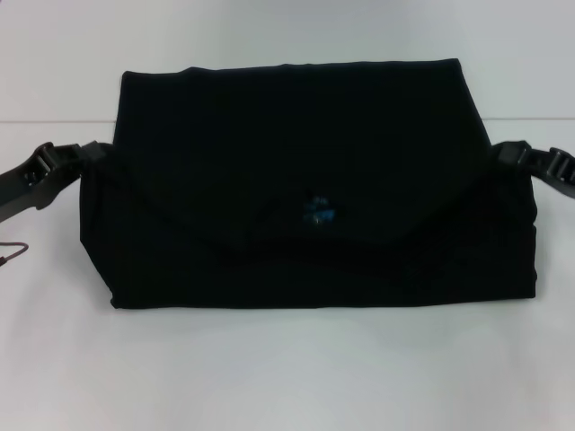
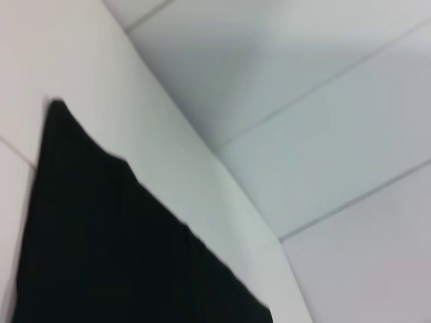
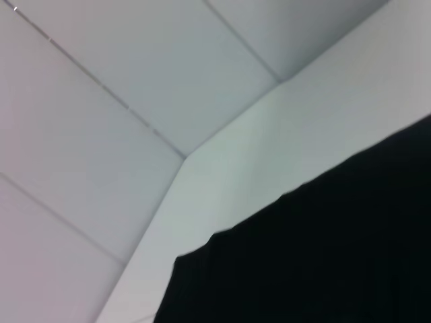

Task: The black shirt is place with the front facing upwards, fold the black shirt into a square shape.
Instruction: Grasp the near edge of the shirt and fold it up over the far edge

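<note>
The black shirt [image 1: 296, 135] lies partly folded across the middle of the white table [image 1: 287, 377]. A flap with the small blue neck mark [image 1: 319, 213] sags in a curve between the two arms. No lettering shows. My left gripper [image 1: 90, 154] meets the shirt's left edge and my right gripper [image 1: 503, 153] meets its right edge. Each is shut on the cloth, with its tips buried in the folds. The left wrist view shows a black corner of the shirt [image 2: 101, 249]. The right wrist view shows the shirt [image 3: 323, 262] close to the camera.
White paneled walls show in the left wrist view. A thin cable [image 1: 13, 253] hangs at the table's left side. Bare table surface lies in front of the shirt.
</note>
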`<state>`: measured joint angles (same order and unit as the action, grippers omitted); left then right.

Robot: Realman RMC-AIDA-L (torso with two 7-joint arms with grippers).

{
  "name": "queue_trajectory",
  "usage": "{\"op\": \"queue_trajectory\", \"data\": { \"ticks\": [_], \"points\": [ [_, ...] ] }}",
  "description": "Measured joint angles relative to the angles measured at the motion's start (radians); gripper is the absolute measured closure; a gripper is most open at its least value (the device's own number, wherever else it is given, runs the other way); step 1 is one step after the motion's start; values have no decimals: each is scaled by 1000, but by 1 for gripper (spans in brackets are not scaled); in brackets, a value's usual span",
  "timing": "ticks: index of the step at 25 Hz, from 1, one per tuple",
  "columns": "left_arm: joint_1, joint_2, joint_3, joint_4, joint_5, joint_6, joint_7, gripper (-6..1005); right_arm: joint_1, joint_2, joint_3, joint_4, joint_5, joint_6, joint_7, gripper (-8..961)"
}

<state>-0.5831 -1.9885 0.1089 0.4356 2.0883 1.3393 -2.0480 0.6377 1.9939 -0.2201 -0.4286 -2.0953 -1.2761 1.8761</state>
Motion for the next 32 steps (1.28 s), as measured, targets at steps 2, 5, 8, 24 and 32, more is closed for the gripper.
{"op": "queue_trajectory", "data": {
  "ticks": [2,5,8,24,32],
  "points": [
    [-1,-9,1,-1,-26,-24,16,973,2,10,2,1,33,27,-41,785],
    [-5,-18,3,-9,-48,-73,38,973,2,22,-3,2,81,55,-101,779],
    [-15,-20,2,-33,-68,-121,65,972,9,40,-6,4,102,91,-143,773],
    [-80,-62,17,-67,-76,-300,136,908,55,73,-116,33,101,390,-165,742],
    [-85,-68,43,-82,-85,-371,128,873,64,75,-191,33,100,412,-163,726]
  ]
}}
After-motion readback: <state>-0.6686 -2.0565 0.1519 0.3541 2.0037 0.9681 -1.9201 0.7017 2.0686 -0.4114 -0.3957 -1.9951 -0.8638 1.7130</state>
